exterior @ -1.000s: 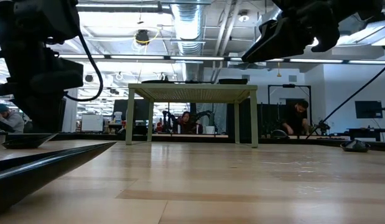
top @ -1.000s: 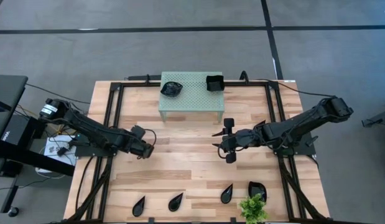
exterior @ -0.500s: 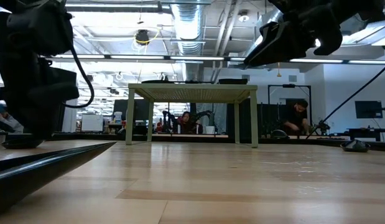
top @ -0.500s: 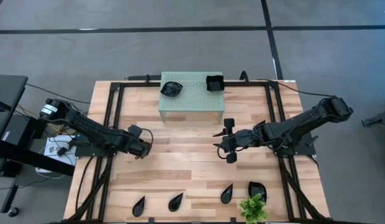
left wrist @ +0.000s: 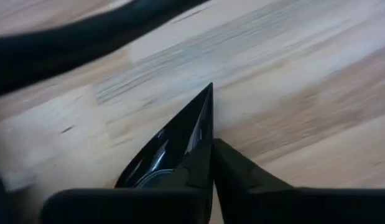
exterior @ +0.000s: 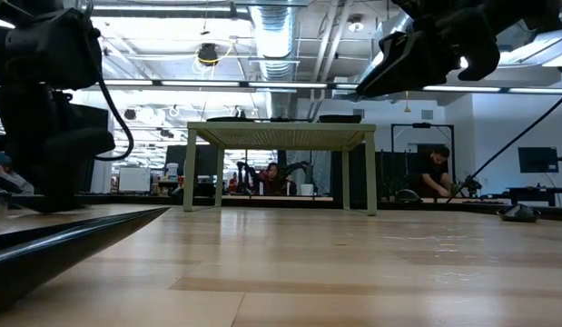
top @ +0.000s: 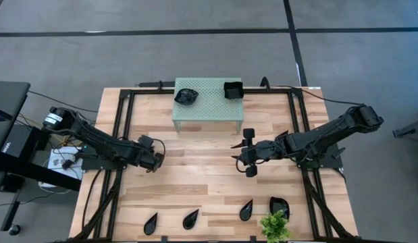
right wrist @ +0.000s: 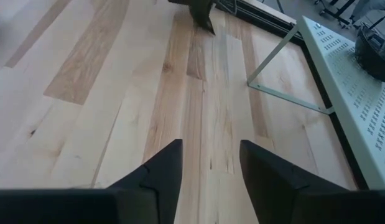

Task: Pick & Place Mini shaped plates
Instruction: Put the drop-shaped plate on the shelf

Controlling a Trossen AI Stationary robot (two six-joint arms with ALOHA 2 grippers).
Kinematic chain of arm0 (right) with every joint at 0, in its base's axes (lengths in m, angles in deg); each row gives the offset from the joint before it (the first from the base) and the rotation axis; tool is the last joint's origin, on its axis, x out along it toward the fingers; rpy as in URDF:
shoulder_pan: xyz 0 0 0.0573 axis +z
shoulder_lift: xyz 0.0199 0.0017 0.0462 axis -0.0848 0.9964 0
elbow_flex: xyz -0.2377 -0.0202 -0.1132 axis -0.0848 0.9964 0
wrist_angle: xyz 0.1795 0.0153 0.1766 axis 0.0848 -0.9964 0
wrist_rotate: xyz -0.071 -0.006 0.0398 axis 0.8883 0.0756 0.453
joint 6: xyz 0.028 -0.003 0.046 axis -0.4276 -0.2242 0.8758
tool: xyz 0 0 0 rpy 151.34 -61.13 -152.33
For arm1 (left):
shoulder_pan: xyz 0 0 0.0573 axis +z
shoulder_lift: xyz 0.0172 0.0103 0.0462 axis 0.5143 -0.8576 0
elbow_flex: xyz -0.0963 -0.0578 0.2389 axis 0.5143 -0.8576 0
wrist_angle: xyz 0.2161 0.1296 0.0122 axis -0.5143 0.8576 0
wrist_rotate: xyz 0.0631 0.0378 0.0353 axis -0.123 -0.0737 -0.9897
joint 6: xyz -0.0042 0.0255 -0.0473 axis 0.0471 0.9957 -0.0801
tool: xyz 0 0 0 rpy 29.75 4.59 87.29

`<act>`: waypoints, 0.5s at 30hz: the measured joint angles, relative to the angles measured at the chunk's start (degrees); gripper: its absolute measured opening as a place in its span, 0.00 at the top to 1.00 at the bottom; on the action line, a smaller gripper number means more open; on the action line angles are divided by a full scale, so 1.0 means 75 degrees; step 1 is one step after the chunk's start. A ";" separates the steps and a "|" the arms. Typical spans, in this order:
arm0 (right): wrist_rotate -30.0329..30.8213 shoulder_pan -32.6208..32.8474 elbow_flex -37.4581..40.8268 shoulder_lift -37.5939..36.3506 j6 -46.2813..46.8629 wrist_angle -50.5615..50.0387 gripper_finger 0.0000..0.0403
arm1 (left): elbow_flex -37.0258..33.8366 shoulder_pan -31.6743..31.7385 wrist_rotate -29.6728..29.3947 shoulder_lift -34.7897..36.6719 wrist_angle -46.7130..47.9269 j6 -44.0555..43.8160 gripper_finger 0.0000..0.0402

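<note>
Now left gripper (left wrist: 211,163) pinches a teardrop plate (left wrist: 173,146)

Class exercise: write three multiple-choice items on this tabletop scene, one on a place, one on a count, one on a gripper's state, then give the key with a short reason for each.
1. Where is the green plant?
A. on the pale green stand
B. at the table's near edge, right side
C. in the right gripper

2. How many black plates sit on the pale green stand?
A. none
B. two
C. five

3. What is the left gripper doing?
A. shut on a teardrop plate
B. open over the stand
C. shut on the plant

Key: B, the high view shows it beside the front dishes; B, two dark dishes on top; A, the left wrist view shows the fingers pinching its rim.
</note>
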 joint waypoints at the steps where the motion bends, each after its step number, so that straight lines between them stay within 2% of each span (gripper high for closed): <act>1: 0.0000 0.0000 0.0000 0.0000 -0.0002 0.0003 0.62 | 0.0000 0.0000 -0.0029 0.0002 -0.0158 0.0040 0.98; 6: 0.0000 -0.0003 0.0000 0.0000 -0.0003 0.0003 0.62 | 0.0377 -0.0004 -0.0070 0.0000 -0.1422 0.0751 0.98; 10: 0.0000 -0.0003 0.0000 0.0000 -0.0006 0.0006 0.61 | 0.1083 -0.0154 -0.0677 0.0000 -0.3093 0.1983 0.99; 15: 0.0000 -0.0003 0.0000 0.0000 -0.0330 0.0006 0.61 | 0.2063 -0.0303 -0.1833 0.0000 -0.5333 0.5030 0.99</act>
